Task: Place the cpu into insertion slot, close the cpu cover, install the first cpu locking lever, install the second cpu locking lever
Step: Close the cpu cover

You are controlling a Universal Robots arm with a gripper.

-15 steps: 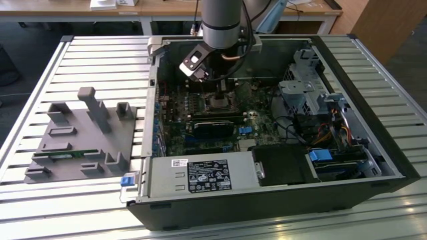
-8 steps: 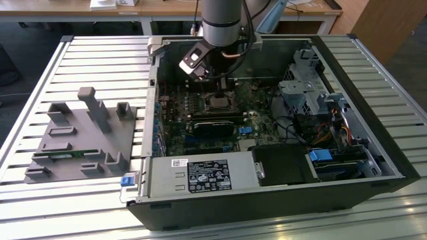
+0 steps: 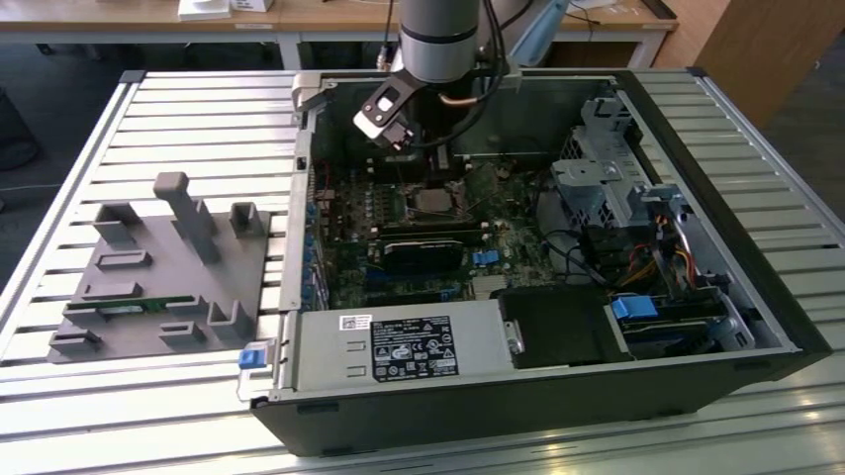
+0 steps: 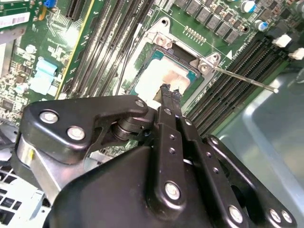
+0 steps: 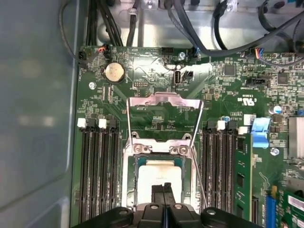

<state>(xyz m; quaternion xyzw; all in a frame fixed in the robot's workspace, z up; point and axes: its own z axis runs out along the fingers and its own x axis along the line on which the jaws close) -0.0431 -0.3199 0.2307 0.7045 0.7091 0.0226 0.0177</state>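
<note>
Gripper clenched, nothing held — tips over pale silvery square cpu seated in insertion slot

Arm: silver-grey cylindrical segment with a dark band, top centre of the exterior view, with black cables alongside and a white-and-black block at the wrist. Gripper: matte black linkage plates studded with silver screws. Two slim black fingers meet along a thin seam.

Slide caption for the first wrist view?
Shut pincer over the cpu seated in the insertion slot, cpu cover open.
</note>
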